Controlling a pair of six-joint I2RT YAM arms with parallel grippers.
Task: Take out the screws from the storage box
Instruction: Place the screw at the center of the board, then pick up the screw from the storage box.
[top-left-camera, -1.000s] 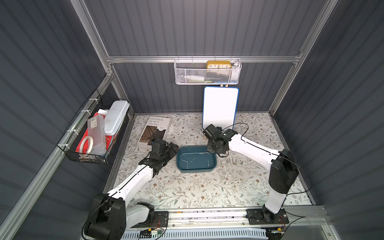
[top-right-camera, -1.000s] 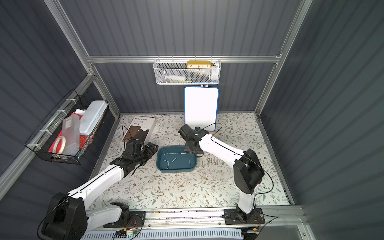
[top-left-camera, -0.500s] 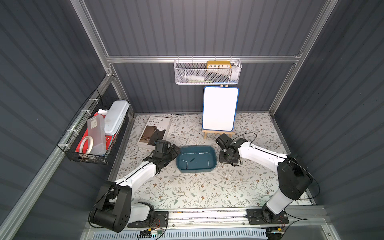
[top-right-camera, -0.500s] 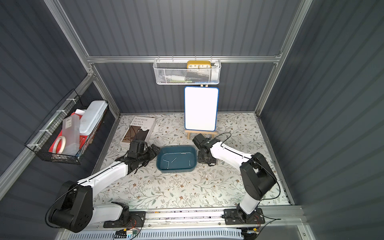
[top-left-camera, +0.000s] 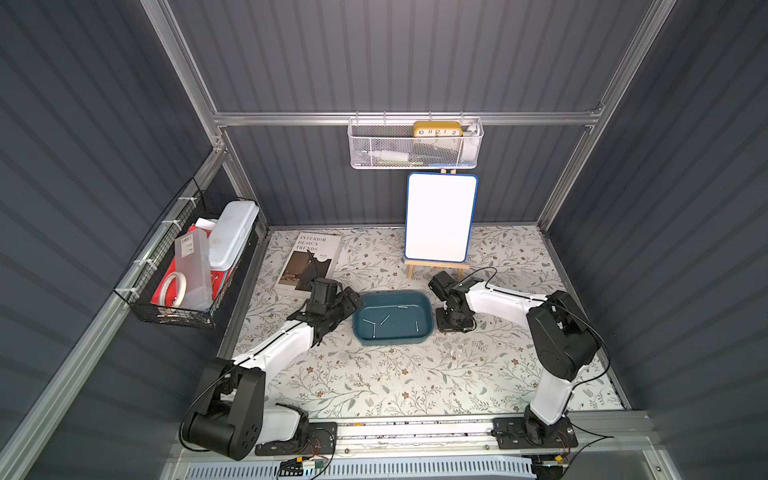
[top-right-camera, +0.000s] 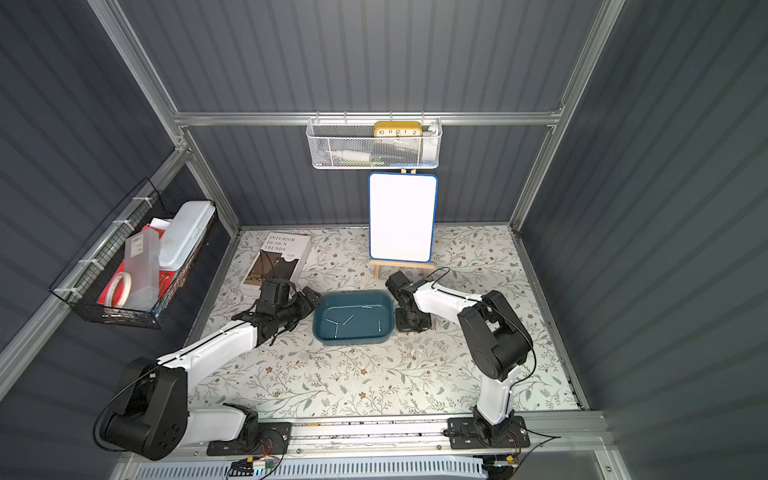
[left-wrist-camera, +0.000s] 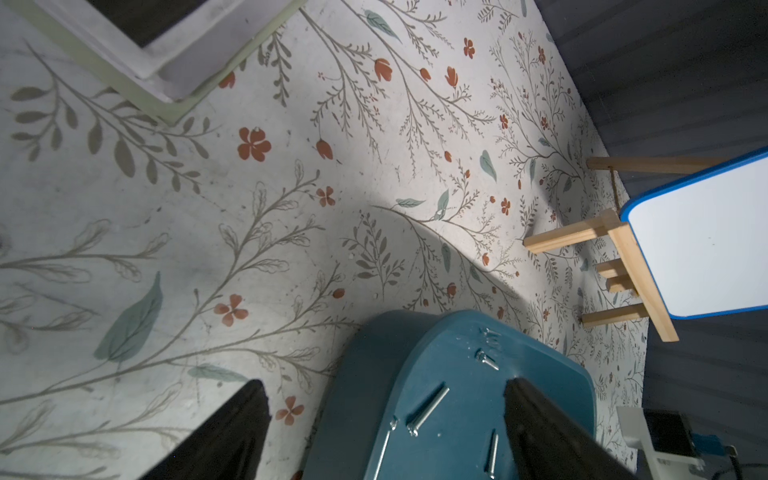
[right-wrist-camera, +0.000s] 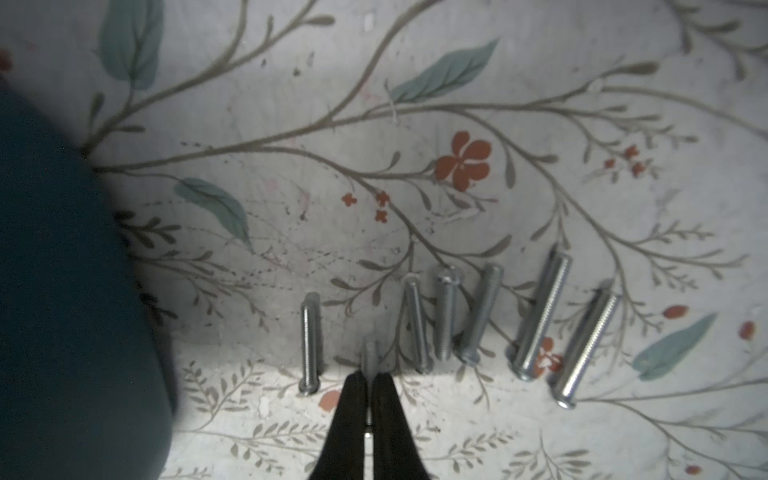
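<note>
The teal storage box (top-left-camera: 399, 337) (top-right-camera: 353, 338) lies mid-table with several silvery screws (top-left-camera: 384, 320) (top-right-camera: 348, 320) (left-wrist-camera: 428, 409) scattered on its floor. My left gripper (top-left-camera: 349, 305) (left-wrist-camera: 384, 384) is open and straddles the box's left wall (left-wrist-camera: 365, 374), one finger outside and one inside. Just right of the box (right-wrist-camera: 62, 291), my right gripper (top-left-camera: 451, 326) (right-wrist-camera: 369, 376) is low over the table. It is shut on a thin screw (right-wrist-camera: 370, 353), which sits within a row of several screws (right-wrist-camera: 480, 311) lying side by side on the table.
A whiteboard on a wooden easel (top-left-camera: 440, 218) stands behind the right gripper. A book (top-left-camera: 309, 259) lies at the back left. A black wire basket (top-left-camera: 187, 266) hangs on the left wall and a white mesh basket (top-left-camera: 415, 145) on the back wall.
My right gripper has swung from over the box's far right corner out to the table right of the box and come down. The left gripper has stayed at the box's left edge.
</note>
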